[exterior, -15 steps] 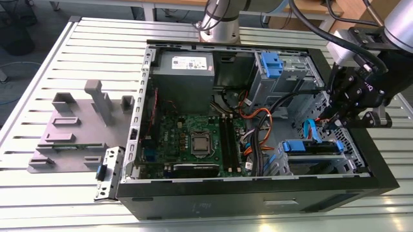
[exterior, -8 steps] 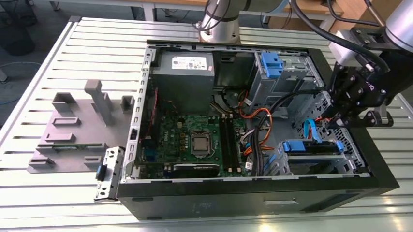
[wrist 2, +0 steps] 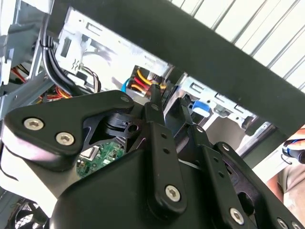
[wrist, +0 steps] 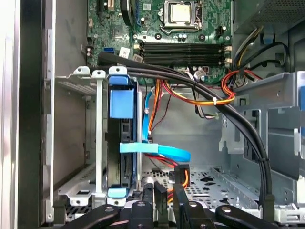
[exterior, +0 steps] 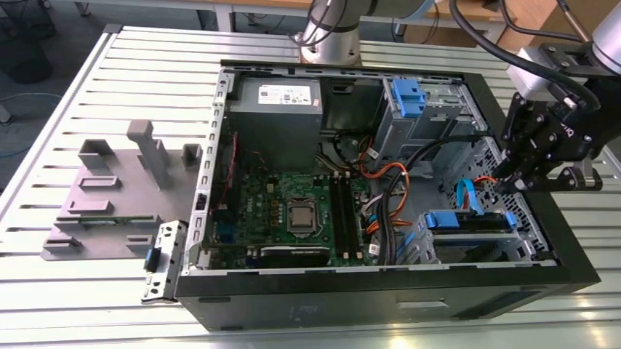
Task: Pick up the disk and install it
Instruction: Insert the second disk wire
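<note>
One claw (exterior: 511, 185) over the open computer case (exterior: 388, 291), beside the drive cage (wrist: 90, 143); its fingers are part open. One disk (wrist: 121, 143) with blue carrier seated edge-on in the cage, just ahead of the claw. One motherboard (wrist: 181, 33) beyond; one power supply (exterior: 276, 109) far side.

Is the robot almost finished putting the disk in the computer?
Nearly, it seems. The disk, with its blue carrier, already sits upright in the metal drive cage inside the computer case. The gripper hangs just beside that cage, apparently holding nothing. Whether the disk is pushed fully home, I cannot tell.
</note>
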You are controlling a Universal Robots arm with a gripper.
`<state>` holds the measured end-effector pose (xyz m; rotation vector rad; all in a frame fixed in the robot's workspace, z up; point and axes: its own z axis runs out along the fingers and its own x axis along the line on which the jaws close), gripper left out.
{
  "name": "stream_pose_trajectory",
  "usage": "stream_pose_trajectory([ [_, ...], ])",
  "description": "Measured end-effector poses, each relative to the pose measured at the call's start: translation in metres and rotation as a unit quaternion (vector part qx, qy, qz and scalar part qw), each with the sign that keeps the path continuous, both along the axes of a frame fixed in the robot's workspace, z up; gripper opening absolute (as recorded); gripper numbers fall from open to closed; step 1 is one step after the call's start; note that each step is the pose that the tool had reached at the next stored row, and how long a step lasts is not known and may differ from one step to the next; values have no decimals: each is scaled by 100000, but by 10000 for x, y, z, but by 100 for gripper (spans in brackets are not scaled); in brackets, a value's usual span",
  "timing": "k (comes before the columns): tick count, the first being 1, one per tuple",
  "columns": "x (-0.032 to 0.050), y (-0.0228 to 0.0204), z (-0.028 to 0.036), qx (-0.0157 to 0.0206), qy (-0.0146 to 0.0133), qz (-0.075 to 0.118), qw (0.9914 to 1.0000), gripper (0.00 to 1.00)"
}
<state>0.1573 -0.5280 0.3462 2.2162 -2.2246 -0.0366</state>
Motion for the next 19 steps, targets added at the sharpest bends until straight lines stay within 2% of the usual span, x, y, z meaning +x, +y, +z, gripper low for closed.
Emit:
stream_pose_trajectory([
  [4,35,3,-6,-15,6,-2,100000,31],
  [19,37,7,-14,-13,2,-3,100000,31],
])
